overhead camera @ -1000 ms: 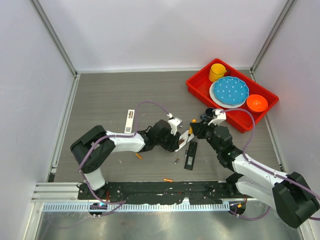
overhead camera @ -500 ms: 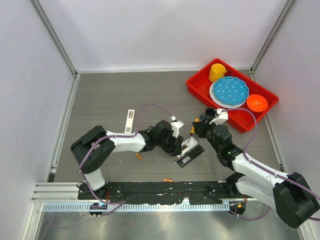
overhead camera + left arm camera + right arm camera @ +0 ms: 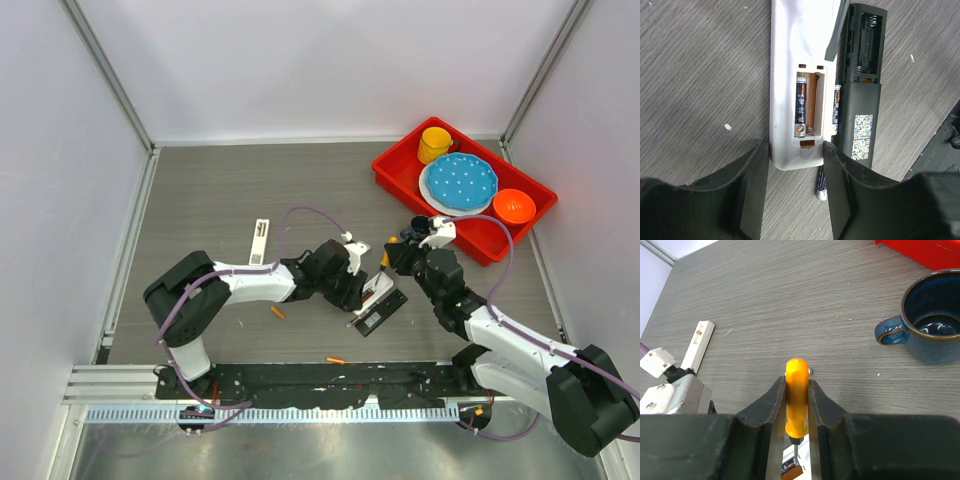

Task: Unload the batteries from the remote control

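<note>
My left gripper [image 3: 795, 152] is part open around the end of a white remote [image 3: 795, 45] lying on the table, back up, its cover off. One dark battery [image 3: 801, 104] sits in its compartment. A second dark battery [image 3: 836, 107] lies at the remote's right edge, against a black remote [image 3: 862, 130] whose compartment is empty. A third [image 3: 821, 186] lies loose by my right finger. My right gripper [image 3: 797, 395] is shut on an orange-handled screwdriver [image 3: 797, 375], tip down over the white remote. From above, both grippers [image 3: 362, 290] [image 3: 388, 258] meet at the remotes [image 3: 378, 300].
Two orange batteries [image 3: 278, 312] [image 3: 335, 360] lie loose on the table nearer the arm bases. A slim white remote-like piece [image 3: 259, 242] lies to the left. A dark blue mug [image 3: 930, 325] stands right of my right gripper. A red tray [image 3: 400, 175] with dishes is at the back right.
The black remote has swung from upright to slanted beside the white remote. My left gripper and the white remote shifted slightly toward the arm bases. My right gripper still holds the screwdriver.
</note>
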{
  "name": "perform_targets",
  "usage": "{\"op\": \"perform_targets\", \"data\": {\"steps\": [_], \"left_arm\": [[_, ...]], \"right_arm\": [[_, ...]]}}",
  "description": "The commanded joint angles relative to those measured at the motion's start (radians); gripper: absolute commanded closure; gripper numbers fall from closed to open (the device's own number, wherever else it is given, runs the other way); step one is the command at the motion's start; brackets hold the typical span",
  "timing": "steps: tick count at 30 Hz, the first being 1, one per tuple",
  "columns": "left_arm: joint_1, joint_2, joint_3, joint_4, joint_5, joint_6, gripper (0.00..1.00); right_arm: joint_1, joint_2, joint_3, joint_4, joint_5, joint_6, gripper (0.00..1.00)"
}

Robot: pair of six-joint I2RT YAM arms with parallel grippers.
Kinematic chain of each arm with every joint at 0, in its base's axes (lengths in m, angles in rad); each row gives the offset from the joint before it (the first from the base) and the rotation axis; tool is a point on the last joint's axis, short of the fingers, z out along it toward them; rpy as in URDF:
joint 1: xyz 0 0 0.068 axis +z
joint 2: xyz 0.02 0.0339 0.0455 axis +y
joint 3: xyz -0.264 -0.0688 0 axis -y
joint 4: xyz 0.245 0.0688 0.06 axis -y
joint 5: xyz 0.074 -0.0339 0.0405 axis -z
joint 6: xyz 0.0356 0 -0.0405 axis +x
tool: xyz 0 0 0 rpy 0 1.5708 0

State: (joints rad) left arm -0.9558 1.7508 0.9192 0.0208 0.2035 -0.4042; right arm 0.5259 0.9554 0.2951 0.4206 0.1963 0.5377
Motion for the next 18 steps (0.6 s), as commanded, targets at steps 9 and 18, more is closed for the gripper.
{"op": "perform_targets", "data": {"steps": [9, 18], "left_arm": [[0.055, -0.030, 0.001, -0.027, 0.020, -0.030, 0.44], [0.055, -0.022, 0.061, -0.059, 0.022, -0.005, 0.35]], "right_arm": [[-0.004, -0.015, 0.039, 0.024, -0.009, 0.013, 0.99], [-0.004, -0.038, 0.038, 0.012, 0.014, 0.011, 0.99]]}}
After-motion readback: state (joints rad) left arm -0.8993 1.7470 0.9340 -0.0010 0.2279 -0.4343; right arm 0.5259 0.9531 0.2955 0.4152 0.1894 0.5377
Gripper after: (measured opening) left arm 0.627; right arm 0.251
